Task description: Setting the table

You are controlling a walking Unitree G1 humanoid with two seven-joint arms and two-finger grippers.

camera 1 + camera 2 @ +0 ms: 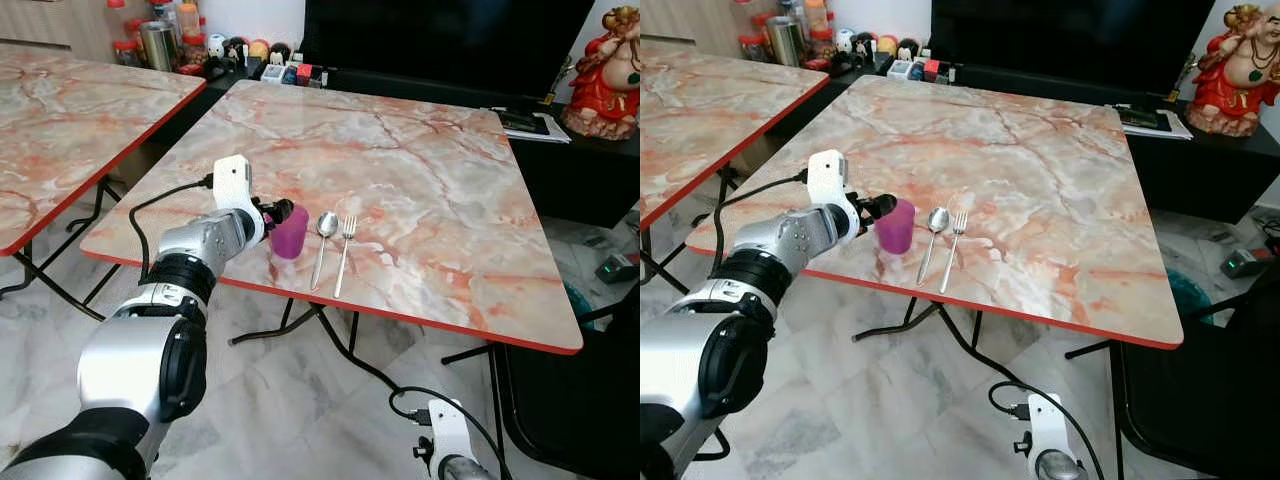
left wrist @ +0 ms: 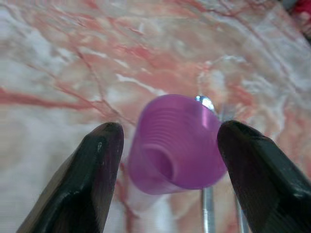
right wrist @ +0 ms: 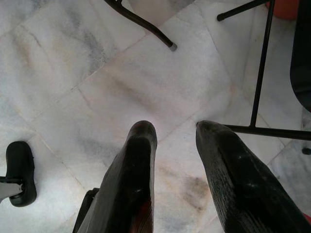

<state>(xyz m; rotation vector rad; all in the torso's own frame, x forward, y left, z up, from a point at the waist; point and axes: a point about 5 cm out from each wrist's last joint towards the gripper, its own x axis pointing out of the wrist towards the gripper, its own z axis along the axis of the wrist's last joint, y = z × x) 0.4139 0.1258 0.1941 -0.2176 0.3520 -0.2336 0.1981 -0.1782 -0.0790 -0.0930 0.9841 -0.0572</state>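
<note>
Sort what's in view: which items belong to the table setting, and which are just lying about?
Part of the job: purple cup between the open fingers of the left gripper; spoon; fork, all near the marble table front edge.

Lying about: red figurine, jars, papers, floor cable.

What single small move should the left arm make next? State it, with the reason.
Probably draw the left end effector straight back from the purple cup. The cup stands on the table beside the spoon and fork, and the fingers sit open on either side, apparently not gripping it.
</note>
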